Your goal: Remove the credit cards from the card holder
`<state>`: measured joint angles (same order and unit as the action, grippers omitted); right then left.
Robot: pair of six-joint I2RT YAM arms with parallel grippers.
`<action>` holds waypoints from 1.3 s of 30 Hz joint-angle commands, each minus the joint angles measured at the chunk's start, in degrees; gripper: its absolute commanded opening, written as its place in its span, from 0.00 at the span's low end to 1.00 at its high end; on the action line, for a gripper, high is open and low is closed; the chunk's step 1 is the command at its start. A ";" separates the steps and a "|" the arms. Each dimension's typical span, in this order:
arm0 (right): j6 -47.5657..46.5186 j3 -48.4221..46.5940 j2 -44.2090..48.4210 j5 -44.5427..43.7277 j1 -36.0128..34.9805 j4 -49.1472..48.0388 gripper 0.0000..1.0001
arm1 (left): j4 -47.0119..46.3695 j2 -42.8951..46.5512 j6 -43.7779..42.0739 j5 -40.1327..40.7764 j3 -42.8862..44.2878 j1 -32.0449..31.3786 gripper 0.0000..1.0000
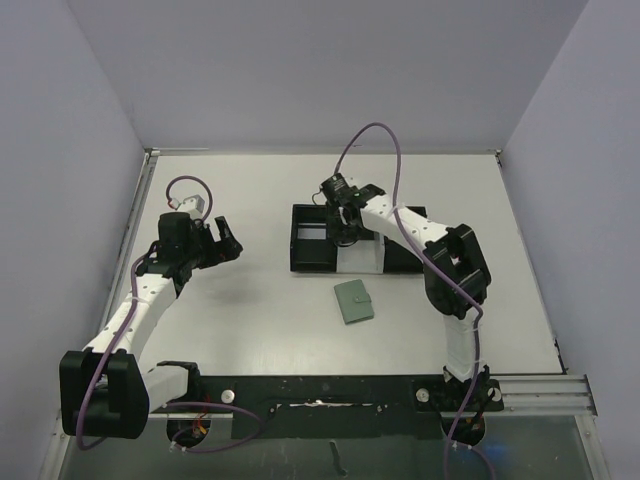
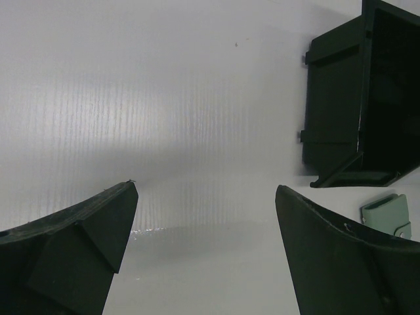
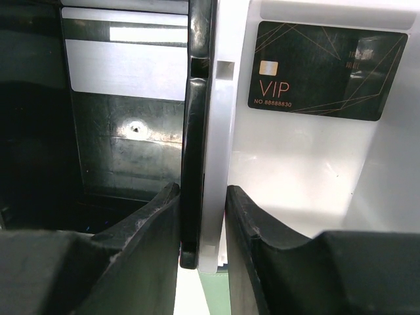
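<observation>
Right pincer, black card reading "VIP"

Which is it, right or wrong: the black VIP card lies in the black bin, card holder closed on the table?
Wrong on the bin: the right wrist view shows the black VIP card lying in the white bin, beside the black bin. The card holder does lie closed on the table.

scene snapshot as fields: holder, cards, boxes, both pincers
card holder: closed, flat on table, in front of the boxes
black card: lying in white box
grey card: lying in black box
left pincer: open, empty, over bare table
right pincer: closed on the wall between the boxes
</observation>
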<state>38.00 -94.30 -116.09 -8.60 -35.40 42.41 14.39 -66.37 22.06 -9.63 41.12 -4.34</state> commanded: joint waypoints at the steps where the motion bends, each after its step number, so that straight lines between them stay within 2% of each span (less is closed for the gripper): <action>1: 0.59 -3.03 -0.27 5.24 -1.41 -3.35 0.21 | -1.46 1.39 0.17 -0.11 2.12 0.38 0.87; 10: -0.45 -4.41 -1.64 7.01 -3.81 -4.05 0.23 | -1.65 1.11 0.26 -0.48 2.12 0.38 0.87; 14: -0.99 -5.68 -1.93 8.35 -4.23 -3.66 0.29 | -1.65 1.16 0.25 -0.63 2.06 0.38 0.87; 18: -1.40 -7.73 -1.41 8.17 -4.25 -1.95 0.40 | -1.61 1.06 0.26 -0.52 2.03 0.38 0.87; 23: -3.76 -10.56 0.87 5.51 -4.21 1.32 0.61 | -1.80 1.00 0.26 -0.88 1.95 0.38 0.87; 29: -6.39 -10.92 5.36 1.81 -4.07 4.28 0.72 | -1.82 0.37 0.26 -1.14 2.22 0.41 0.87; 35: -5.13 -2.18 14.32 -4.85 -2.97 3.48 0.74 | -2.52 0.24 0.35 -2.68 1.87 0.30 0.87; 39: -2.98 5.35 20.08 -5.13 3.11 3.33 0.75 | -3.52 -1.02 0.09 -5.91 1.85 -0.09 0.83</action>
<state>33.41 -93.47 -102.17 -10.15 -37.89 46.24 14.09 -66.57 22.24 -11.46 41.12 -4.34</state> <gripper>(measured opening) 0.751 0.848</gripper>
